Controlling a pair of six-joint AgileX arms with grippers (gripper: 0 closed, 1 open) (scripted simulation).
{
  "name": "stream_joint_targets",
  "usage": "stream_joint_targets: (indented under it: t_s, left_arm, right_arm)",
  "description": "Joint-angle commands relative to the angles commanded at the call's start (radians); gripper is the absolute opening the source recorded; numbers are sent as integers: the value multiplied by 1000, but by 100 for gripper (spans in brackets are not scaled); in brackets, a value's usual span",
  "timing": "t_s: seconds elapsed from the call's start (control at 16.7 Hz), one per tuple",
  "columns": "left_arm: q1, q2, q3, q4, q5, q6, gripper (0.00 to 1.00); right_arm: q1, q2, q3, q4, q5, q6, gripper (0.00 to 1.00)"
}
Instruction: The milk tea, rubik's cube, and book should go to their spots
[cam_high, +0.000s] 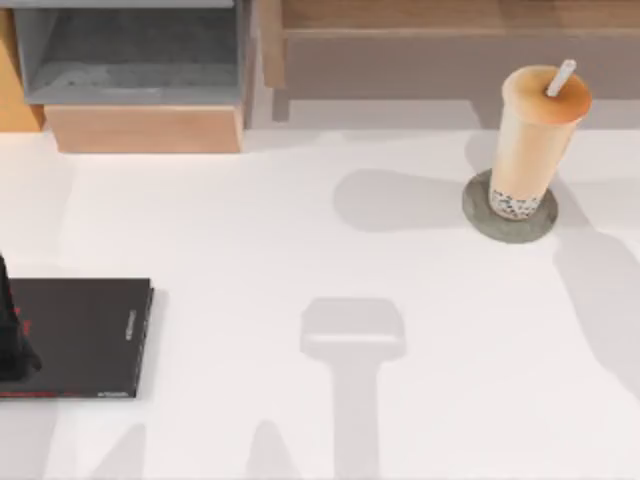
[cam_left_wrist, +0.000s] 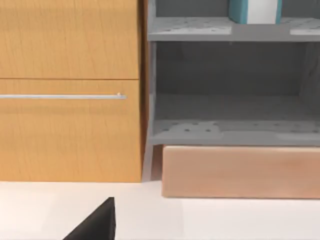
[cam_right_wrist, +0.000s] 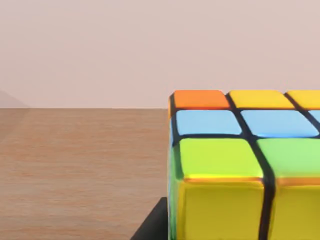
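I see white bench (cam_high: 300, 250), broad soft shadows lying across it. At top-left of top view, grey shelf unit (cam_high: 130, 55) sits on pale wood plinth (cam_high: 145, 128), orange-brown cabinet (cam_high: 15, 75) touching its left side. Along back right, brown wooden shelf (cam_high: 450, 40). Left wrist view: cabinet (cam_left_wrist: 70, 90) has thin metal handle bar (cam_left_wrist: 62, 96) running level across its front; grey shelf unit (cam_left_wrist: 232, 90) just beside it, lower compartment open, plinth (cam_left_wrist: 240, 172) beneath. Right wrist view: brown wood surface (cam_right_wrist: 80, 165), plain pale wall (cam_right_wrist: 150, 50) behind.
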Motion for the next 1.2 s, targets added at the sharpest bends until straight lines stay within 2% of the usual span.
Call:
stream_joint_targets:
  t_s: [0.36,0.96,1.2]
  left_arm:
    - [0,0,0,0,0,0,100]
    - [0,0,0,0,0,0,100]
    - [0,0,0,0,0,0,100]
  right_arm:
    - [0,0,0,0,0,0,98]
    - [3,-4,-4,1,0,0,100]
    - [15,-81,-115,27,11,1,100]
